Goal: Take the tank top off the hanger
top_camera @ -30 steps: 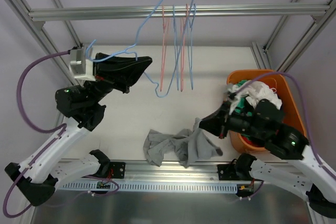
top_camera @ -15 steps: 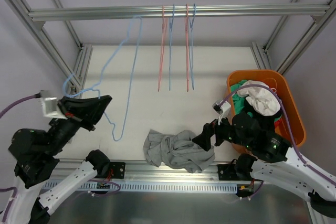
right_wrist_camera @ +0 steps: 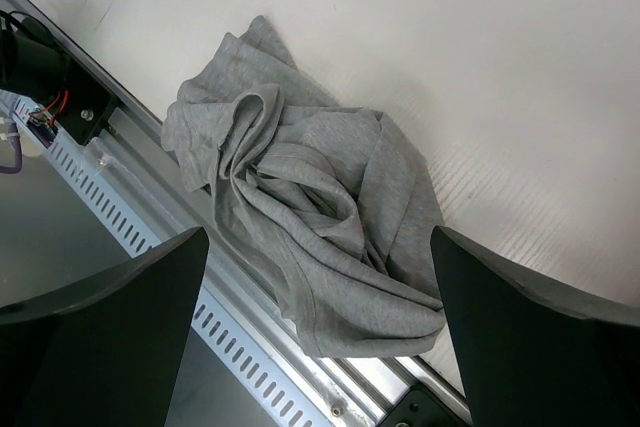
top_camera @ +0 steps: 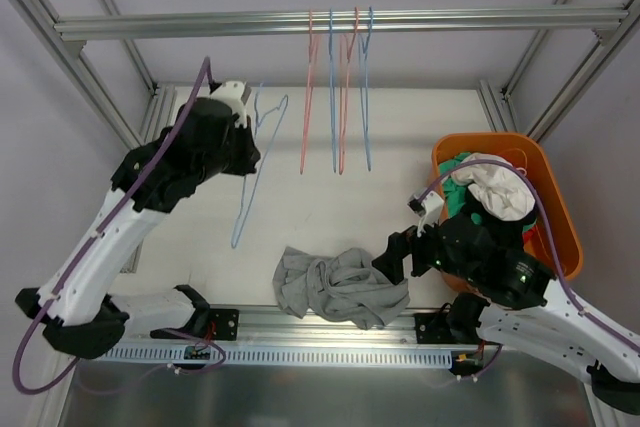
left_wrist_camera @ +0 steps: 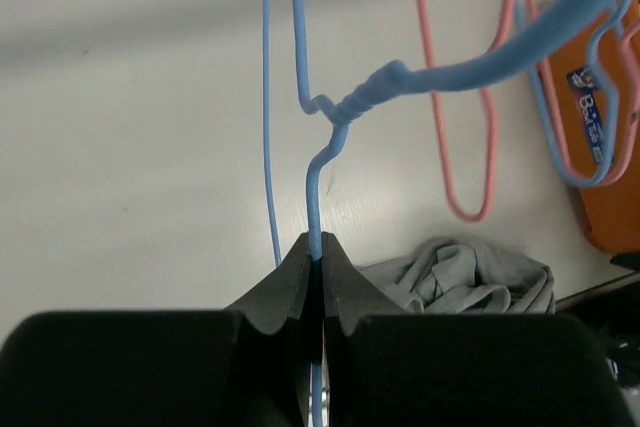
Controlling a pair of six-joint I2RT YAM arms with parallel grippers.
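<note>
1. Seemingly, the freed tank top point(top_camera: 343, 287) is being left heaped beside the basket point(top_camera: 495, 139).
2. The hanger point(left_wrist_camera: 311, 197) is being pinched by the closed left end effector point(left_wrist_camera: 320, 267); the right end effector point(right_wrist_camera: 318, 247) is being held wide, empty.
3. Rehanging is likely next.

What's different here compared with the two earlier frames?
The right gripper opened its jaws and let go of the gray tank top, which slumped into a heap. The left gripper, shut on the blue hanger, dipped near-left, then swung it back up toward the rail. The orange bin stayed put.
</note>
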